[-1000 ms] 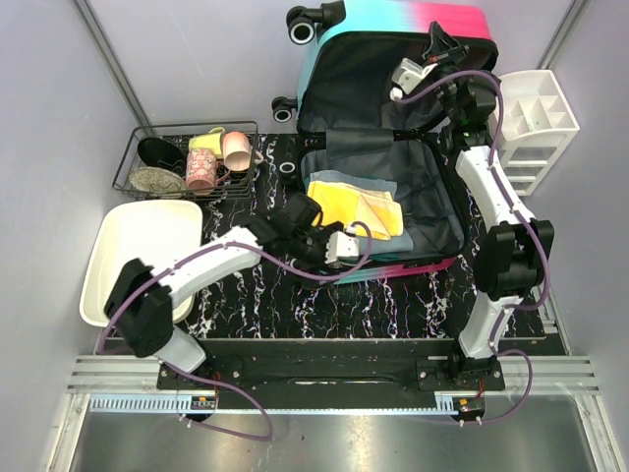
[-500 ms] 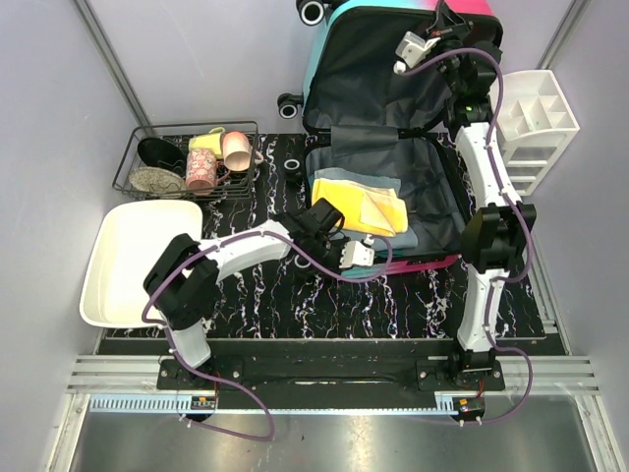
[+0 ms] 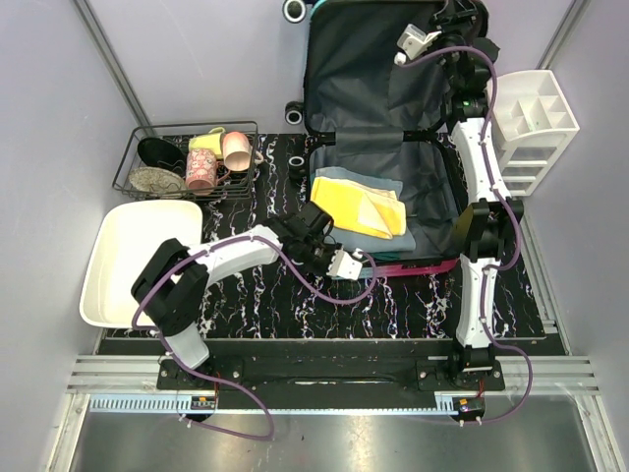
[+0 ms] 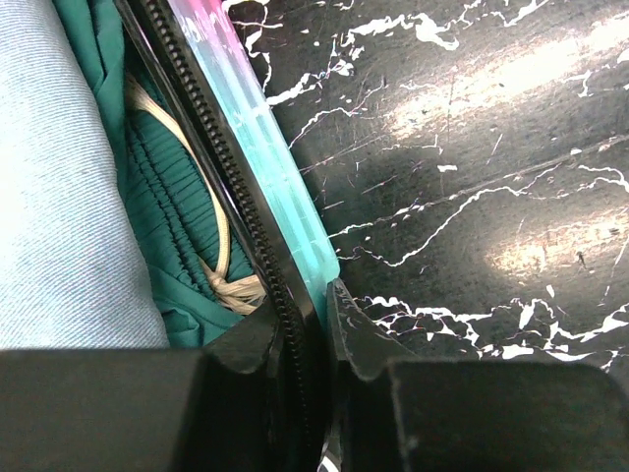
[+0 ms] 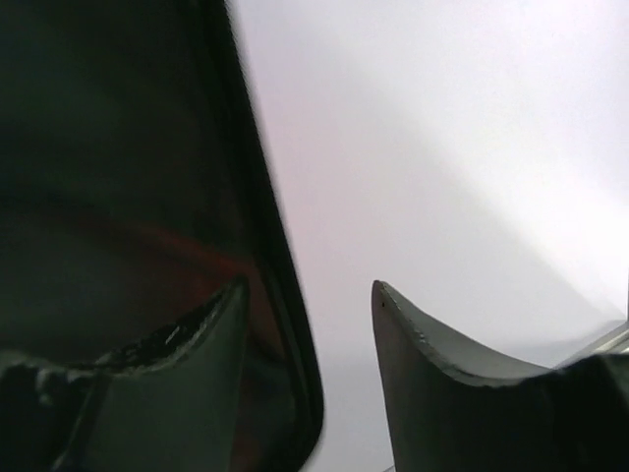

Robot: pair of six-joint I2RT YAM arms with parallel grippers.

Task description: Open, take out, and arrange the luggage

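Observation:
The luggage lies open: its dark-lined lid stands up against the back wall and its base rests on the mat. The base holds a folded yellow cloth, blue denim and a teal garment with a cream cord. My left gripper is shut on the base's front rim, one finger inside by the zipper and one on the teal shell. My right gripper is open at the lid's top right corner. The dark lid edge runs just beside its left finger.
A wire basket with cups and a plate stands at the left. A white tub sits in front of it. A white drawer organizer stands right of the luggage. The black marbled mat lies in front.
The lid has swung up further toward the back wall. My right gripper has let go of it and opened. My left gripper has closed on the base's front rim.

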